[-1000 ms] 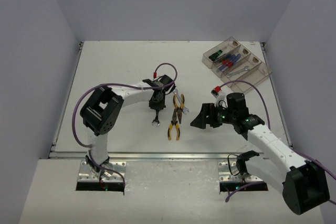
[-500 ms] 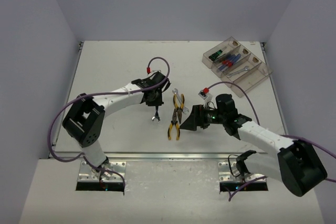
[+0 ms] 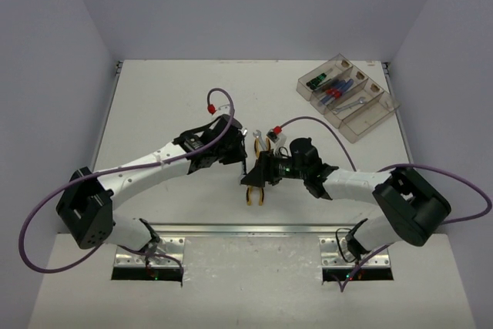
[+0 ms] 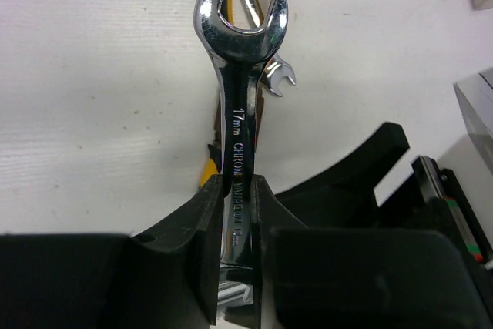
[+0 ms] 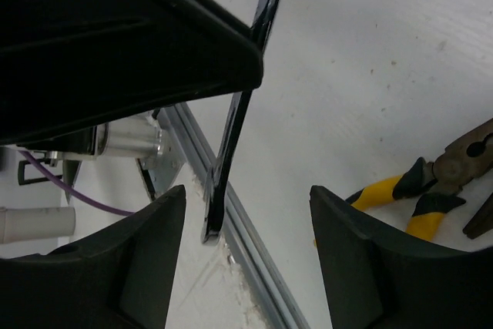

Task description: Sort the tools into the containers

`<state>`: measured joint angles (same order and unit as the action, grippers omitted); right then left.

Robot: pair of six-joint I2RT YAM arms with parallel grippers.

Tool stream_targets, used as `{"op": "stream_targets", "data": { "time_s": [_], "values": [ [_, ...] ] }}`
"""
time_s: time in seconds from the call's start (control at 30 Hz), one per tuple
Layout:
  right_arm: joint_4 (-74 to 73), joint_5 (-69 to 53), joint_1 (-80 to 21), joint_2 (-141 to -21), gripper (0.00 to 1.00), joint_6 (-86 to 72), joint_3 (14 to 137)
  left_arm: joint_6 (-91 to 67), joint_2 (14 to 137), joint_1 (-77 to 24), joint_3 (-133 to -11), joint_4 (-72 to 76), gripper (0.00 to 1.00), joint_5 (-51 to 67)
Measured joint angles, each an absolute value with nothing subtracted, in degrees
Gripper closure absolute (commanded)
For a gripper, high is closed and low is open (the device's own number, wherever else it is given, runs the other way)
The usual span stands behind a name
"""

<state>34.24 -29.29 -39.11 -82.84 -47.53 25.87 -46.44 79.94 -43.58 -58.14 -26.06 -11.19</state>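
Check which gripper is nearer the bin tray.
Right, slightly. Right gripper, open over the pliers mid-table, has the tray farther back and to its right. Left gripper, shut on a wrench, sits just left of it, farther away.

Bright, even light leaves soft shadows on the desk [image 3: 169,98]. The wrench [image 4: 239,113] shines. Near dark parts look blurry.

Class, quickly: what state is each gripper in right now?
Left gripper: shut on the silver wrench.
Right gripper: open, holding nothing.
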Motion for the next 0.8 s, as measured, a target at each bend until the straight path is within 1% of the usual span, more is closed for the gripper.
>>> {"op": "stream_targets", "data": {
  "time_s": [0.07,0.1,0.13,0.17,0.2,0.27,0.3,0.33,0.37,0.4,0.43,0.57,0.67,0.8],
  "values": [
    [36.03,-28.06,-39.13,-84.36,0.53,-48.30,26.39,-47.72,78.93,-44.02,-57.38,-24.99,1.00,-10.91],
    [36.68,-27.52,-39.13,-84.85,0.65,-48.56,26.48,-48.33,78.60,-44.21,-57.05,-24.39,1.00,-10.85],
    [37.31,-27.11,-39.13,-85.15,0.70,-48.84,26.48,-48.72,78.45,-44.36,-56.81,-23.88,1.00,-10.76],
    [37.70,-26.93,-39.13,-85.30,0.81,-49.10,26.52,-49.22,78.30,-44.65,-56.33,-22.84,1.00,-10.70],
    [38.17,-26.59,-39.13,-85.39,1.00,-49.29,26.57,-49.66,78.23,-45.00,-55.98,-22.09,1.00,-10.61],
    [39.77,-26.63,-39.14,-85.65,1.00,-49.92,26.61,-50.35,77.99,-45.65,-55.11,-20.57,1.00,-10.15],
    [39.91,-26.61,-39.17,-85.75,1.00,-50.23,26.61,-50.44,77.78,-45.76,-54.82,-20.12,0.94,-10.18],
    [40.11,-26.58,-39.20,-85.83,1.00,-50.48,26.61,-50.53,77.57,-45.84,-54.58,-19.74,0.72,-10.22],
    [40.50,-26.54,-39.19,-85.85,1.00,-50.58,26.61,-50.64,77.35,-45.83,-54.46,-19.53,0.43,-10.32],
    [40.82,-26.38,-39.16,-85.82,1.00,-50.69,26.60,-50.76,77.09,-45.83,-54.39,-19.39,0.13,-10.51],
    [40.94,-26.05,-39.12,-85.70,1.00,-50.84,26.59,-50.73,76.78,-45.85,-54.44,-19.39,0.00,-10.78],
    [35.33,-23.78,-37.31,-82.76,1.00,-51.58,26.74,-50.64,75.64,-46.17,-59.14,-25.07,0.00,-16.17],
    [23.99,-19.19,-33.82,-78.72,1.00,-51.69,28.24,-50.81,73.07,-46.17,-64.55,-32.07,0.00,-24.08],
    [8.00,-12.93,-24.56,-75.57,1.00,-50.53,34.59,-47.99,64.13,-46.17,-66.63,-39.88,0.00,-32.01]
  ]
}}
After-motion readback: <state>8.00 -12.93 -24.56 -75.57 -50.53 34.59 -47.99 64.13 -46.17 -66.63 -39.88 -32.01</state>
